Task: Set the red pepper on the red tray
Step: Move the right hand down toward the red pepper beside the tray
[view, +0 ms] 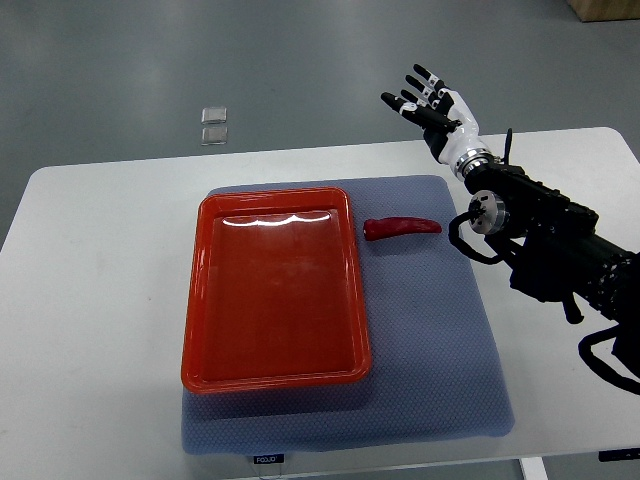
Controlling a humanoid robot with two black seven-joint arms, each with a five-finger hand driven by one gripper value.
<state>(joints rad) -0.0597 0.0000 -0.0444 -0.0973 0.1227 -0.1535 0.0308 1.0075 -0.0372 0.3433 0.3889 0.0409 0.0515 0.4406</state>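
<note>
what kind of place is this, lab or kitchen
Most likely a robot lab or test room, not a kitchen: a plain white table on a bare grey floor, with only a blue mat, red tray and red pepper staged.

You see a black arm [555,240] with looped cables, a silver wrist ring, and a white-backed, black-fingered robot hand [432,103].

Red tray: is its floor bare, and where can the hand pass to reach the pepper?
The red tray is empty throughout. The blue mat is bare right of the tray, below the red pepper. The open right hand hovers beyond the table's far edge.
</note>
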